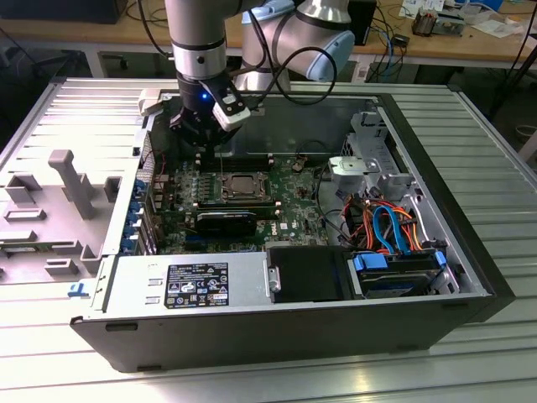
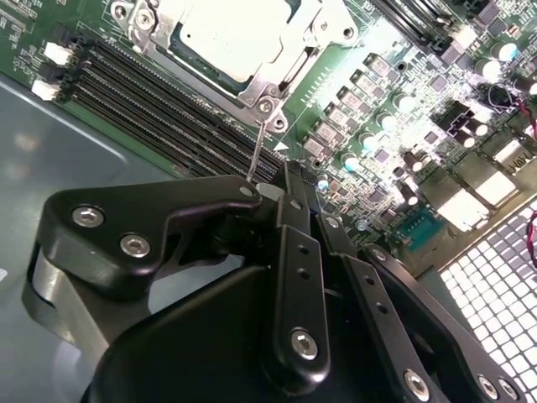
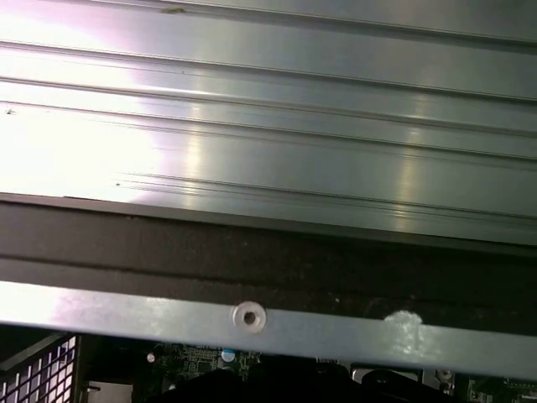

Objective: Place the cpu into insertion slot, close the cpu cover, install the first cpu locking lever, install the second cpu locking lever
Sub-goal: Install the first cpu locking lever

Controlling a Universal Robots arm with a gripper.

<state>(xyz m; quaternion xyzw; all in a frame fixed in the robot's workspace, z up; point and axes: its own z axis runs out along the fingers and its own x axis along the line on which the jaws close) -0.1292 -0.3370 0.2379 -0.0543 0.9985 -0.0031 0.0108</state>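
The cpu lies in the insertion slot on the green board, its dull silver top showing through the window of the cpu cover, which lies flat over it. A thin wire locking lever rises from the socket corner toward my gripper. The black fingers are drawn together. The lever's end stops against the edge of one finger link; I cannot tell whether it is pinched. In the exterior view my gripper hangs over the board just to the socket's left and behind it.
Long black memory slots run beside the socket. A black fan shroud sits in front of it, and the power supply lies nearer still. Drive cage and coloured cables fill the right. The case rim is close by.
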